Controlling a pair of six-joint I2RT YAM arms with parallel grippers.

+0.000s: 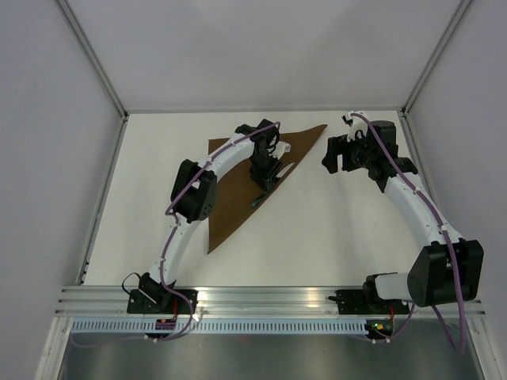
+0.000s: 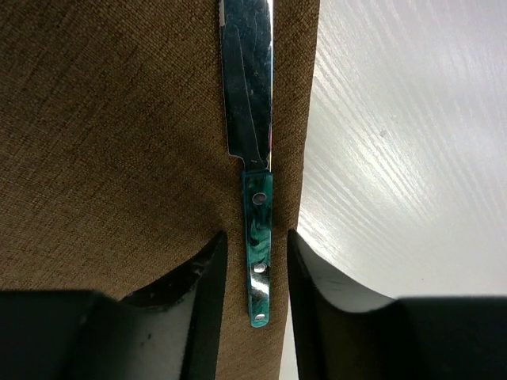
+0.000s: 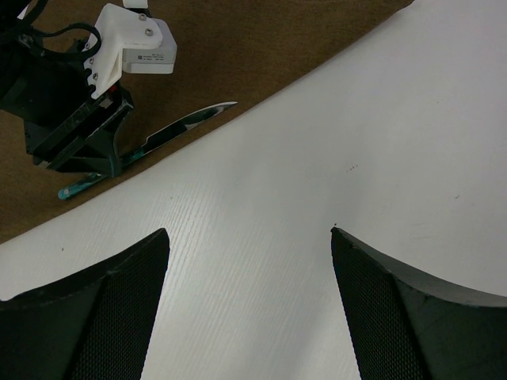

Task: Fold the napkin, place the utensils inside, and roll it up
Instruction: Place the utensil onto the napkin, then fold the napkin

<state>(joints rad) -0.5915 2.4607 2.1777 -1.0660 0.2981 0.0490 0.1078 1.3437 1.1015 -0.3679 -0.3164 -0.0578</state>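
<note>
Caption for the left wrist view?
Open left gripper straddles the green-handled knife on the brown napkin, near its edge.

No text is legible; the small label [image 3: 147, 58] on the white wrist camera [image 3: 131, 36] is too blurred.

Bright, diffuse light left only soft shadows, a glossy sheen lay on the white bench [image 2: 388, 158], the blade of the knife [image 2: 247, 95] gleamed, and focus was sharp throughout.
</note>
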